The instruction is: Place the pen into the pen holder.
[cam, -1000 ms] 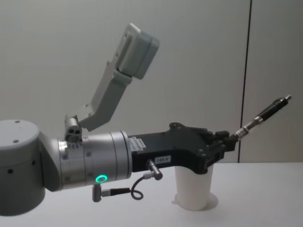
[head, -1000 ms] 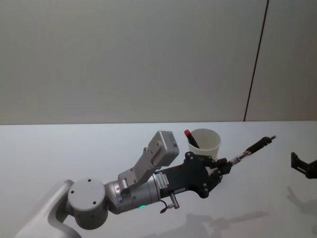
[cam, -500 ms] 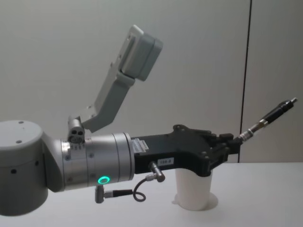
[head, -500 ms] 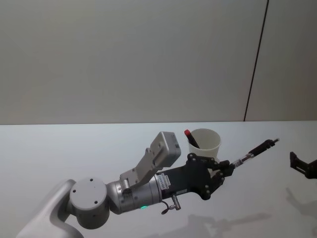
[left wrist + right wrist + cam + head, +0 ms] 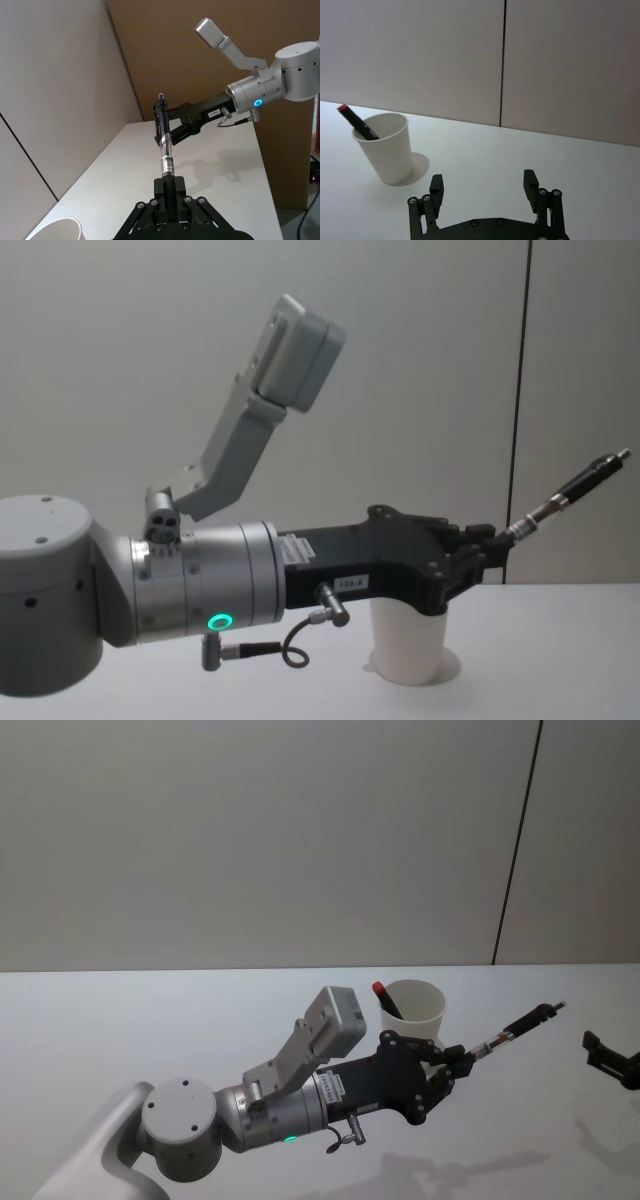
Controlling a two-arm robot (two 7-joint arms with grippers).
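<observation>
While your left fingers are clamping the pen aloft, angling it up beside the cup, your right fingers are hovering wide open farther right.

Left pincer shut, outstretched; right pincer wide open.

The pen holder looked like plain white paper, matt, with a smooth rolled rim. Near the pen holder, the pen had a clear, glossy plastic barrel (a small printed label wrapped it) and a black satin end. The left gripper clamped on it was matt black, its fingers hard and smooth, set on a brushed metal wrist with a soft sheen. The surface under the pen holder was smooth, white and faintly reflective.
</observation>
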